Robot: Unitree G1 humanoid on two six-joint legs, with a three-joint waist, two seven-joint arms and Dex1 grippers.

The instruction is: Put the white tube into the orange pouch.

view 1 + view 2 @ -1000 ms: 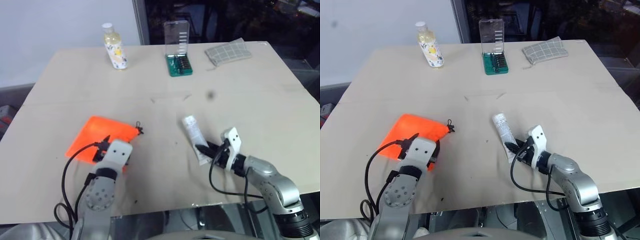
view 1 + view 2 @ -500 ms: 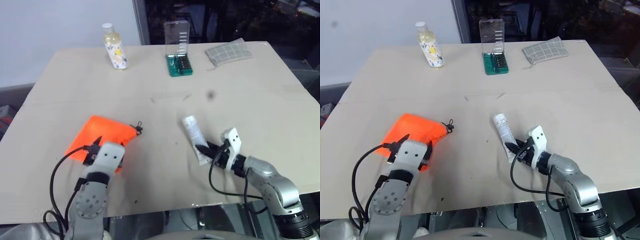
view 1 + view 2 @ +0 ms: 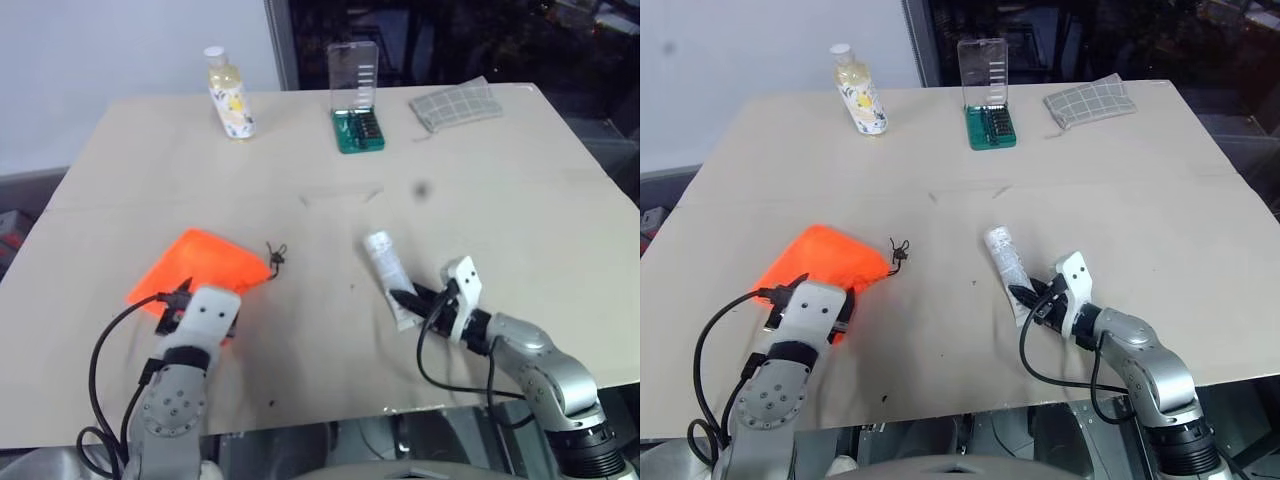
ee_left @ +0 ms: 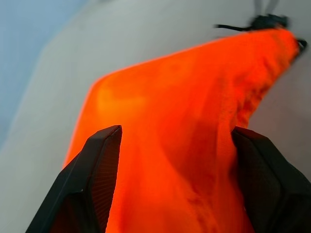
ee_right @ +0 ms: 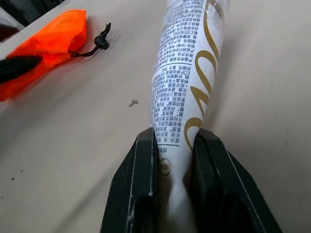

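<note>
The bright orange flat cloth pouch (image 3: 200, 265) lies on my left side of the big tan table (image 3: 500, 180), and my left pincer (image 4: 165, 194) is spread wide around its near edge. My right pincer (image 5: 175, 145) is clenched on the flat end of the small soft white squeeze tube (image 5: 187, 92), which lies near the middle. I think step 1, the grab, is done, and next I must open the pouch mouth by its thin dark cord (image 3: 277, 255) and carry the tube over.

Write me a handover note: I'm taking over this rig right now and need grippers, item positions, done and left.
Right gripper: shut on the white tube's flat end; the tube lies on the table.
Left gripper: jaws wide, straddling the orange pouch, which lies flat with its drawstring pointing toward the tube.
Done: tube gripped.
Left: open the pouch, lift the tube, put it inside.
</note>
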